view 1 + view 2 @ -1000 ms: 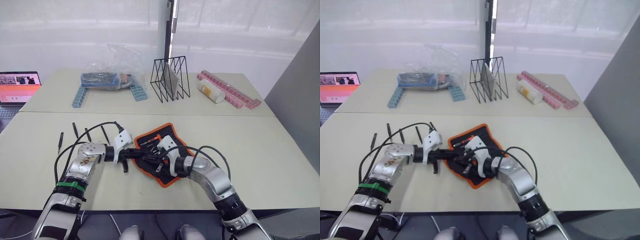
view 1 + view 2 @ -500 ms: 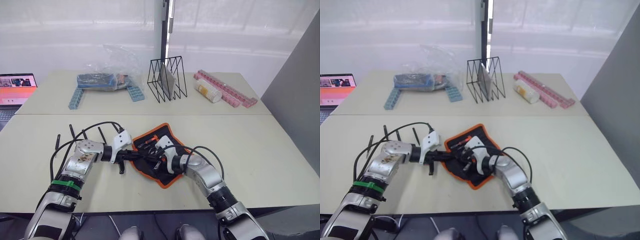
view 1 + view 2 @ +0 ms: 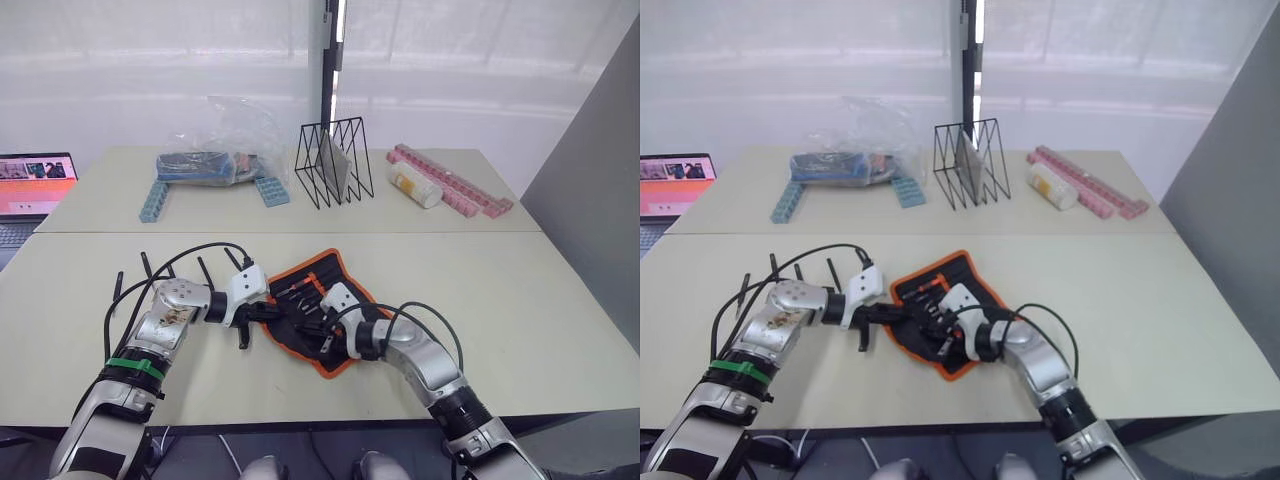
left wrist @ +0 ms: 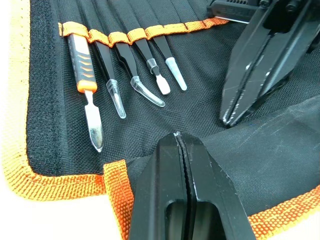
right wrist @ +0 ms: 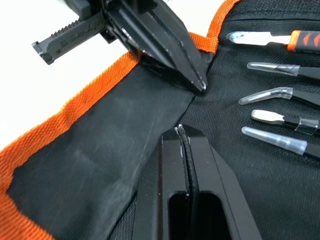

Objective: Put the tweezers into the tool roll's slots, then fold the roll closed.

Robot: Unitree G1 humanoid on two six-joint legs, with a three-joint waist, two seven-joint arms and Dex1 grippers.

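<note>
The tool roll (image 3: 333, 270) lies open on the near table, black with orange trim. Its slots (image 4: 130, 37) hold an orange-handled tool (image 4: 80, 60) and several black tools with clear tip caps. Several loose black tweezers (image 3: 118, 287) lie on the table to the left of the roll. My left gripper (image 3: 288, 314) is shut, and its tip (image 4: 176, 136) rests on a crease of the roll's flap. My right gripper (image 3: 312, 326) is shut too, with its tip (image 5: 179, 130) on the same crease. The two tips face each other, a short way apart.
On the far table stand a black wire rack (image 3: 338, 160), a plastic bag over blue blocks (image 3: 215, 160), a white jar (image 3: 420, 185) and pink strips (image 3: 455, 185). A laptop (image 3: 35, 180) sits at the far left. A grey panel (image 3: 590, 180) rises on the right.
The head camera has shifted a little. Both grippers stay shut, tip to tip on the roll's near-left part. The loose tweezers have not moved.
</note>
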